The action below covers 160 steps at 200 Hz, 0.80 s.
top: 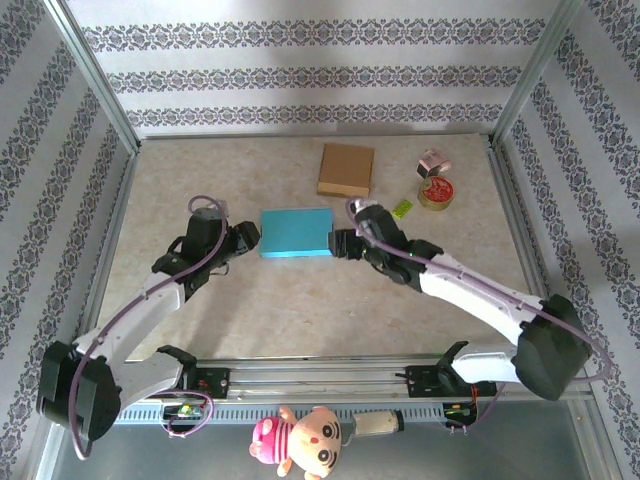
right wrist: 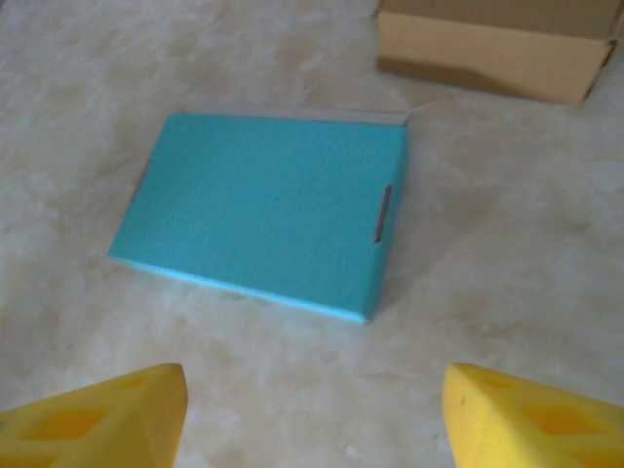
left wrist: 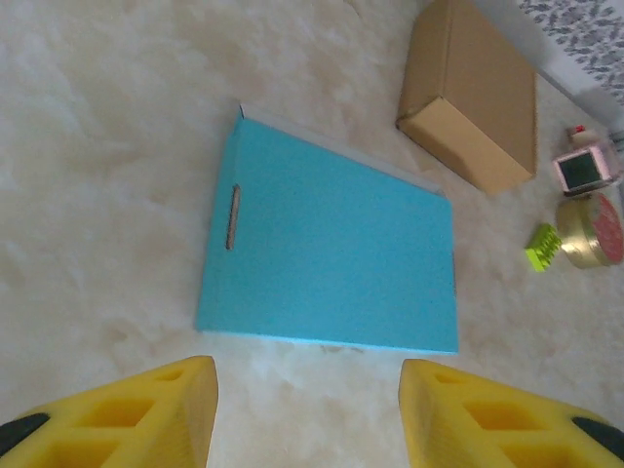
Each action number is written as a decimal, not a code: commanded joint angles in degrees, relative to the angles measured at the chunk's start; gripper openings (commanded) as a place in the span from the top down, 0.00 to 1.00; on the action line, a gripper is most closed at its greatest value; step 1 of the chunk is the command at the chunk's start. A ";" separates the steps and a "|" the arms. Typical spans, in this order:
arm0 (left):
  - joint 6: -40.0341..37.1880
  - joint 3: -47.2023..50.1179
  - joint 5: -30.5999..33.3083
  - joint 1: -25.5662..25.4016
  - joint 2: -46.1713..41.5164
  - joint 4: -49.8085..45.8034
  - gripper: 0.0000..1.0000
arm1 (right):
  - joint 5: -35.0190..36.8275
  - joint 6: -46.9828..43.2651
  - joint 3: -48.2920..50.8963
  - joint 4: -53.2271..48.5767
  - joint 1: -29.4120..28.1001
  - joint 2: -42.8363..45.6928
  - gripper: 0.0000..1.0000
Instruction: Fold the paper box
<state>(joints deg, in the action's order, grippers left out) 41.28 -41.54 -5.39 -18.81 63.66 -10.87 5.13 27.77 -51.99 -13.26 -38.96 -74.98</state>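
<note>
Table (top: 300,310) | blue box (top: 296,232) flat | left pincer (top: 251,236), right pincer (top: 338,243) beside edges

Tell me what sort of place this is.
Probably a robot test cell rather than a home: patterned wallpaper panels set in a bare metal frame, a left arm and right arm bolted at the near edge of a stone-look table, and a blue paper box as a prop.

Your top camera looks down on the teal paper box (top: 296,233) from high behind. Your wrist cameras sit close at its left and right, both facing it.
</note>
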 commanded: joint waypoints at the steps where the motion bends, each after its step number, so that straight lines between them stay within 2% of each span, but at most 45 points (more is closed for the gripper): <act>1: -7.08 -6.10 2.46 2.57 6.62 -2.80 0.49 | -10.18 -3.97 -7.20 -7.76 4.62 -6.67 0.29; 29: -10.85 -14.66 -0.48 5.03 19.16 -4.81 0.50 | -12.19 -6.24 -19.74 -16.67 7.79 -18.92 0.30; 74: -11.57 -24.50 -6.09 8.51 34.12 -4.24 0.51 | -14.33 -5.41 -27.65 -16.28 9.54 -31.52 0.29; 113: -11.70 -28.25 -9.22 10.02 39.40 -4.24 0.51 | -18.57 -2.66 -23.87 -11.57 9.26 -34.37 0.50; 160: -11.44 -27.83 -11.47 10.23 39.05 -4.00 0.51 | -21.81 -1.01 -15.57 -6.80 7.82 -31.14 0.51</act>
<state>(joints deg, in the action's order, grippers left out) 30.79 -68.40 -14.63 -9.26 103.33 -13.58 -14.02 25.23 -71.05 -22.39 -30.28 -109.08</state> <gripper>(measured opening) 0.495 0.485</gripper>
